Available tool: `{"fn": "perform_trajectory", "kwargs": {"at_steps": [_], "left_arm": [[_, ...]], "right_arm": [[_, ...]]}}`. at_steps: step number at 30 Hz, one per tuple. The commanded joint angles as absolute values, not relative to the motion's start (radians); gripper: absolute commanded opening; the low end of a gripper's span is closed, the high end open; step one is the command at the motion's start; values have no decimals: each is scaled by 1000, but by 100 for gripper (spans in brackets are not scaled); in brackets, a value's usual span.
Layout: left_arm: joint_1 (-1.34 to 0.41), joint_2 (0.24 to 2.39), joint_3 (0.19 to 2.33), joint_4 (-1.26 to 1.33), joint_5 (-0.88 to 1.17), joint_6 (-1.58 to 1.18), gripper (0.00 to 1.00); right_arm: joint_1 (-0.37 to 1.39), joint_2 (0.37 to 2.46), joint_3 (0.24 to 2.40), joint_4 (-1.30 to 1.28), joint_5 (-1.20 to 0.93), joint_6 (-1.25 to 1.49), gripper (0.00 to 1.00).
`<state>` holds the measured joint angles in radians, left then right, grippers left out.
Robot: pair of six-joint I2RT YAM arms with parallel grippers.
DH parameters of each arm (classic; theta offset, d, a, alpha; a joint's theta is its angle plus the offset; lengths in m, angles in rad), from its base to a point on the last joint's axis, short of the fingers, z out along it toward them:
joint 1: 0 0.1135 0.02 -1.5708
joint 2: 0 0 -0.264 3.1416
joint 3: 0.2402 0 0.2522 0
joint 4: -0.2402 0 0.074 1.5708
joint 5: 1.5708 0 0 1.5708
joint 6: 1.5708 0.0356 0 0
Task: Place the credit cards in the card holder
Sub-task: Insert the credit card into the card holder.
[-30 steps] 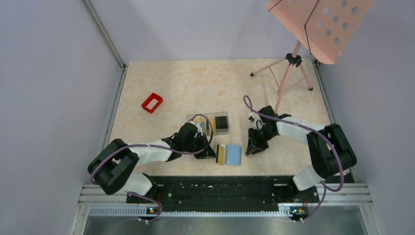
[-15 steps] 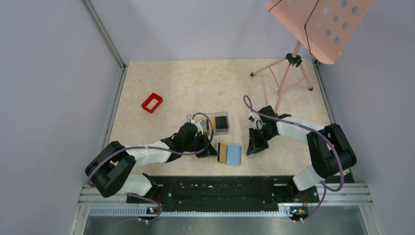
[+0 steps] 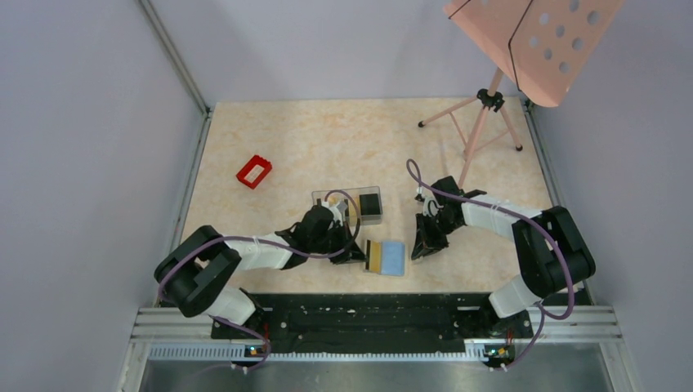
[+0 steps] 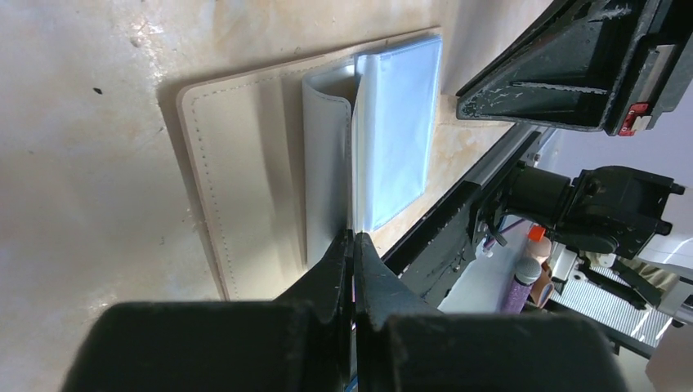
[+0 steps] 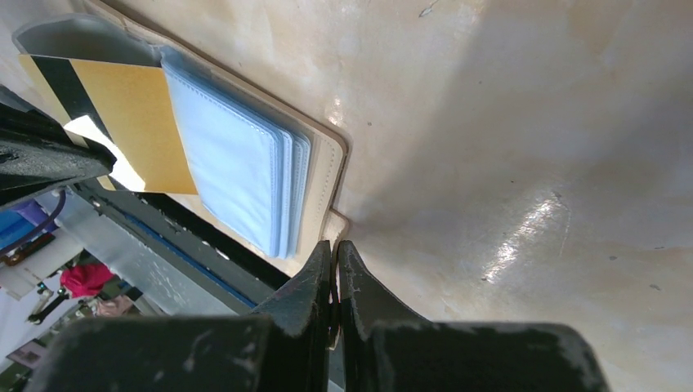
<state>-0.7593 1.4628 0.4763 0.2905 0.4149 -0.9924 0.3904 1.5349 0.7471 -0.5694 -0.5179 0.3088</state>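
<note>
The card holder [image 3: 394, 258] lies open on the table, its light blue lining up and its beige cover [image 4: 245, 163] flat. A yellow-gold credit card [image 3: 369, 256] with a black stripe [image 5: 131, 122] sits at the holder's left half, tucked partly into a light blue sleeve. My left gripper [image 4: 353, 237] is shut on that card's near edge, which the left wrist view shows edge-on. My right gripper [image 5: 336, 245] is shut on the holder's small beige snap tab at its right edge. Black credit cards [image 3: 370, 204] stand in a clear box behind.
The clear plastic box [image 3: 335, 198] sits just behind my left gripper [image 3: 357, 255]. A red frame [image 3: 254, 171] lies at the far left. A pink music stand [image 3: 482, 122] stands at the back right. The black base rail [image 3: 368, 310] runs close in front of the holder.
My left arm's rear links have swung a little to the right. Both grippers, the card and the holder stay almost where they were.
</note>
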Motion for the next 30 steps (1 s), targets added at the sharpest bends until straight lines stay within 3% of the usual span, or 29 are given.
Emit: {"fn": "perform_trajectory", "kwargs": {"at_steps": [1,24,30], "left_arm": [[-769,1473,502,374,433,-994,0],[-790,1533,484,486,461,-1060,0],[-808,1476,460,420,374,-1086,0]], "right_arm": [[401,1546,752,-555,-534,297,0],[400,1560,740,-532,-553,304,0],[402,1558,741,-532,-554,306,0]]}}
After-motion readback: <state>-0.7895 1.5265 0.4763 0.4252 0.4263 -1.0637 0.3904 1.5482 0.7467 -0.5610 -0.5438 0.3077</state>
